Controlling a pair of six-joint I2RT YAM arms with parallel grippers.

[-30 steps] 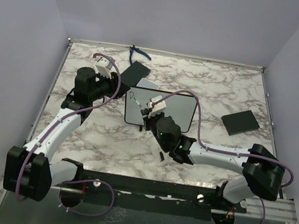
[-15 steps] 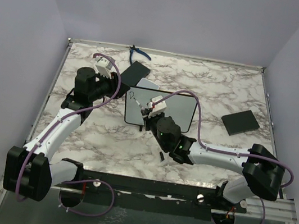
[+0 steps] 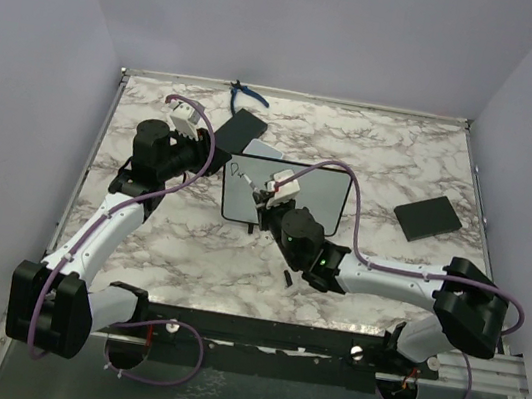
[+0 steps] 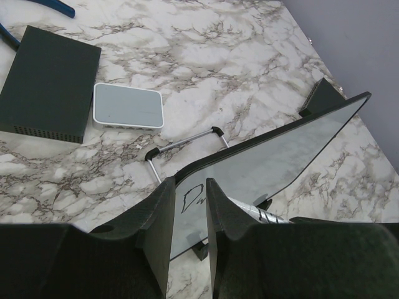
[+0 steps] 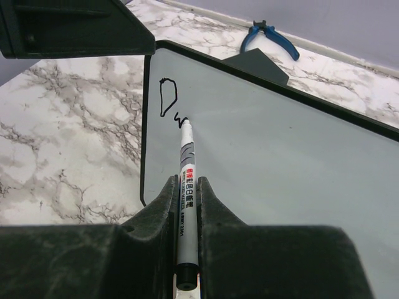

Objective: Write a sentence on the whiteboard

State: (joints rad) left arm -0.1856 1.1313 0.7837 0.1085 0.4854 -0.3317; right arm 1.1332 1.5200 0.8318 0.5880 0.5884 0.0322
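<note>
- Marble counter (image 3: pixel 425 154), plain lilac-grey walls around it.
- We see the whiteboard (image 3: pixel 325 197) mid-counter, propped at a tilt, with a wire prop (image 4: pixel 187 139) showing behind its left end.
- So far the sentence (image 5: pixel 167 99) is one looped "D" plus a short squiggle, up in the whiteboard's top left corner.
- Our right pincer (image 5: pixel 186 187) is clamped on a marker (image 5: pixel 187 156), both fingers flush against the barrel. The marker tip touches the whiteboard at the end of the squiggle, just right of the "D".
- Our left pincer (image 4: pixel 189 187) sits at the whiteboard's left end. Its fingers (image 4: pixel 159 212) are only a narrow gap apart, and the "D" corner shows through that gap. We cannot tell whether it grips the frame or only hangs over it.
- A grey-white pad (image 4: pixel 128 106) lies just behind the whiteboard's left end. A black flat box (image 4: pixel 50 84) sits beside the pad on the side away from the whiteboard, and blue pliers (image 3: pixel 242 95) lie beyond that.
- A second black slab (image 3: pixel 427 217) lies to the right of the whiteboard, well apart from it.
- A small dark piece (image 3: pixel 287 279) lies on the counter in front of the whiteboard, by the right arm. It is too small for us to identify.
</note>
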